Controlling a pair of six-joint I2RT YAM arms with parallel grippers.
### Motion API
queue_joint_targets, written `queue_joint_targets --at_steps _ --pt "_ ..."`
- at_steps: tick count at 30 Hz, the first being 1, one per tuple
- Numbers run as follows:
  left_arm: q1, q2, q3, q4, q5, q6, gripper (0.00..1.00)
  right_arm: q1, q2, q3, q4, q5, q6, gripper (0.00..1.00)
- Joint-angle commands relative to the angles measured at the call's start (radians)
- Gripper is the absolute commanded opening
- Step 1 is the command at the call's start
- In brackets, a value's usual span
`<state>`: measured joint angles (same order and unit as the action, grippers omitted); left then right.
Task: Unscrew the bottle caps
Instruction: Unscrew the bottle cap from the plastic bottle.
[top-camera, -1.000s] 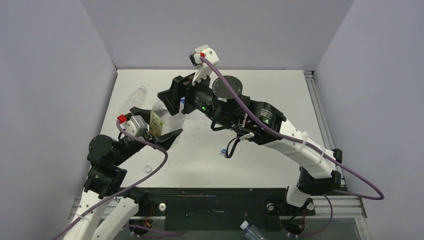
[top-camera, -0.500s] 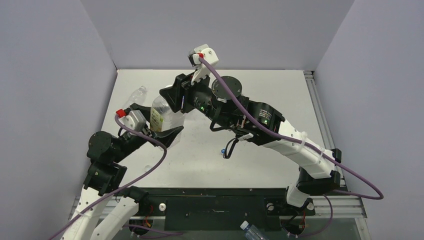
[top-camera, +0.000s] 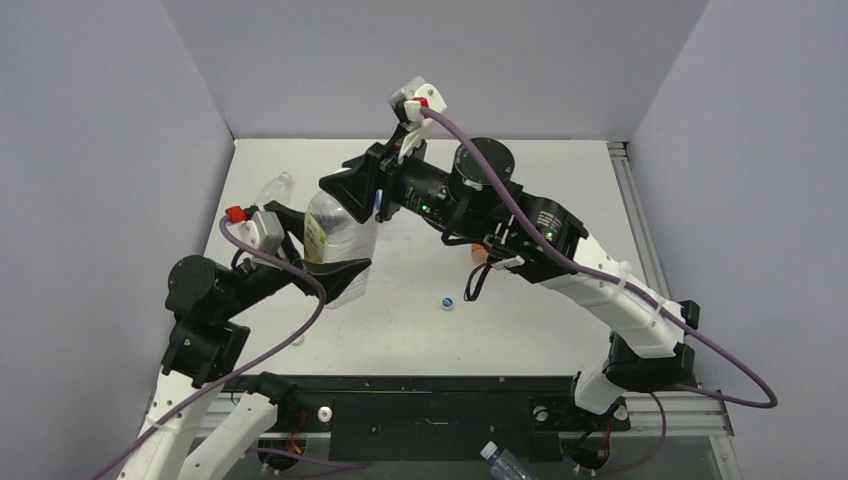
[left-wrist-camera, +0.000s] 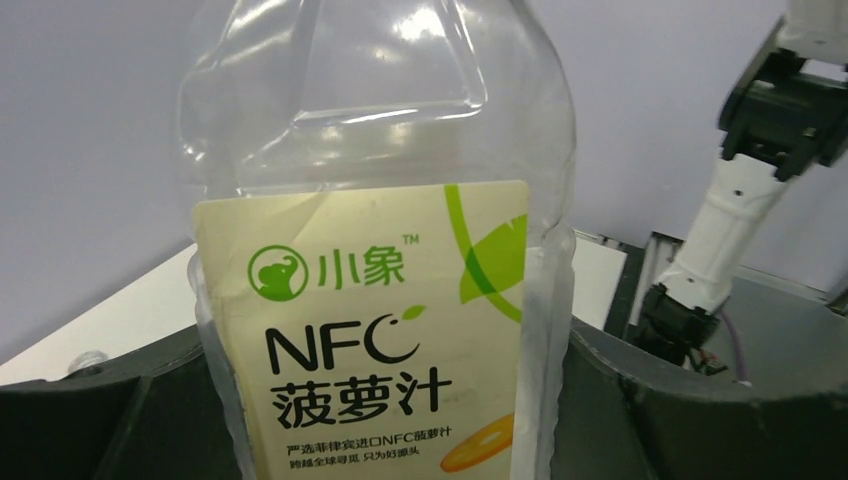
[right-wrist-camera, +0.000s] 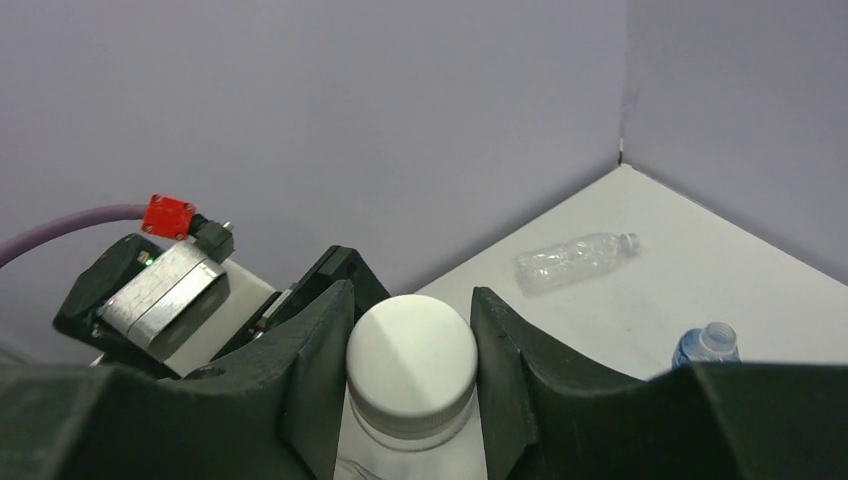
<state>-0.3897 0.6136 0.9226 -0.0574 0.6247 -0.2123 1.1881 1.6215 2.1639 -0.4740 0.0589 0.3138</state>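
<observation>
Cap (right-wrist-camera: 410, 355) topped the bottle (left-wrist-camera: 380, 150) left of centre; the right gripper (right-wrist-camera: 410, 335) had just closed onto it, seemingly pinching it, while the left gripper (left-wrist-camera: 390, 420) clamped the bottle, so twisting could begin.

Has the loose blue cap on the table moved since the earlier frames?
No. The blue cap lies where it was, equally far from the table's front edge.

Robotics lab test cell, plain lilac partition walls (top-camera: 110, 150) around a white tabletop (top-camera: 590, 180), two cabled robot arms (top-camera: 600, 290) bolted to a black base rail (top-camera: 430, 412)
</observation>
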Motion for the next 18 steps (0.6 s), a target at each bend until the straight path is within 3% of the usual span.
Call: queue_joint_targets --at_steps 1,5,11,15,18 --pt "-0.008 0.02 0.104 0.071 0.22 -0.155 0.0 -0.002 -0.065 -0.039 0.102 -0.389 -0.018 0.0" --pt "-0.008 0.037 0.141 0.076 0.293 -0.234 0.0 -0.017 -0.076 -0.041 0.14 -0.585 0.003 0.0" --pt "-0.009 0.048 0.176 0.085 0.36 -0.324 0.0 -0.071 -0.093 -0.104 0.387 -0.891 0.204 0.0" --pt "-0.009 0.048 0.18 0.091 0.371 -0.348 0.0 -0.074 -0.096 -0.102 0.389 -0.93 0.206 0.0" --pt "-0.009 0.052 0.176 0.091 0.372 -0.345 0.0 -0.074 -0.101 -0.078 0.285 -0.882 0.131 0.0"
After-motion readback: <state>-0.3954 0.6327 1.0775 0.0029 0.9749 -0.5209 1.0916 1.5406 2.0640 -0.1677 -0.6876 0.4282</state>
